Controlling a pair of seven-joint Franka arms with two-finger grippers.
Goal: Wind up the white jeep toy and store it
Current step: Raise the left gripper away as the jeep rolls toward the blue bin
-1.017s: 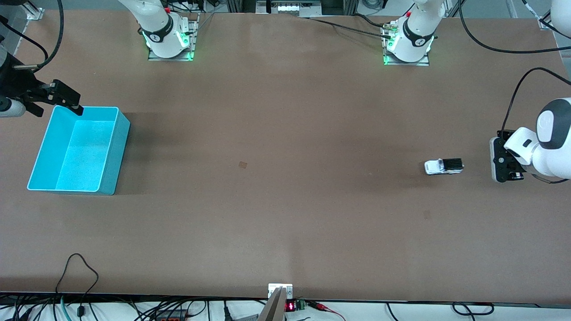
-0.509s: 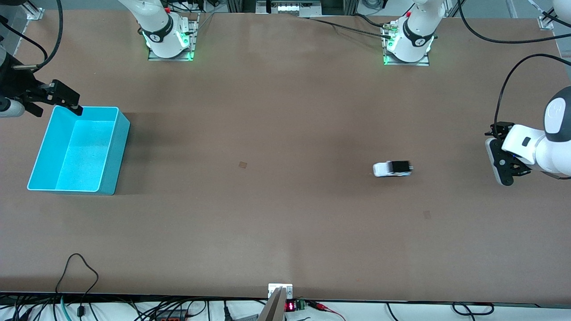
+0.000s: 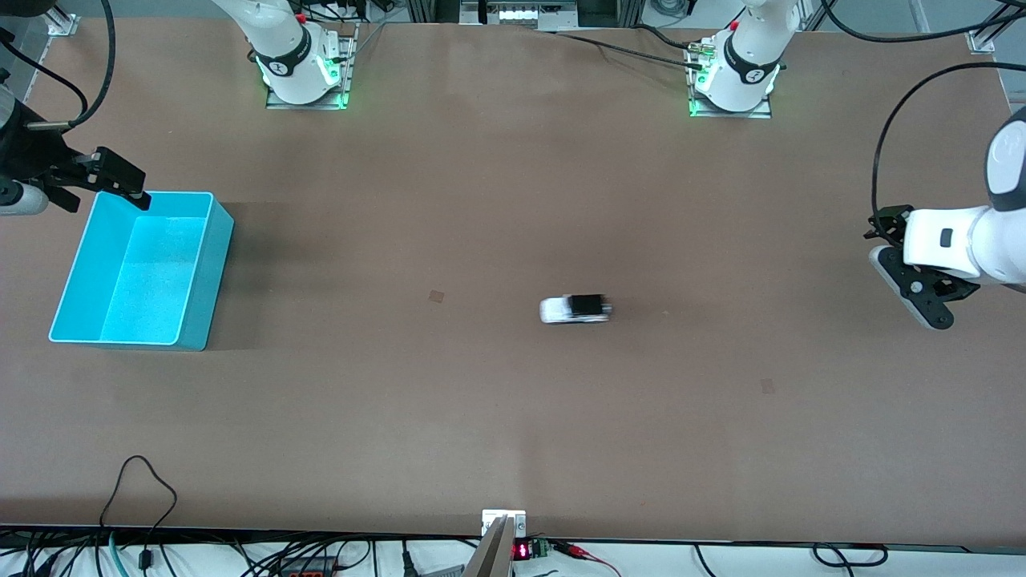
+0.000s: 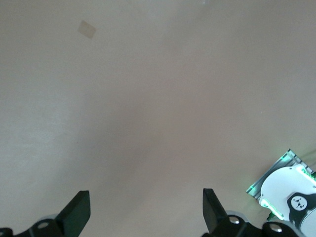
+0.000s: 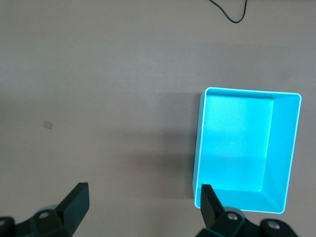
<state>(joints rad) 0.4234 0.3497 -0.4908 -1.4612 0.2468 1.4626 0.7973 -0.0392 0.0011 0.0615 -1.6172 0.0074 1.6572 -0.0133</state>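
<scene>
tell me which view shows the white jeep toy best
The front view: the white jeep toy sits alone near the table's middle, slightly blurred. The left wrist view shows bare table and a white arm's base; the right wrist view shows the cyan bin, with no toy in either.

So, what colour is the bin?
Cyan; the bin shows best in the right wrist view.

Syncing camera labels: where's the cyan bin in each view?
Front view: bin sits at the right arm's end of the table, empty, with the right hand over its rim.
Left wrist view: not in it; bare table and a white arm's base show.
Right wrist view: bin in full, empty.
Shared landmark: the small tape patch on the table, also seen from the right wrist.
</scene>
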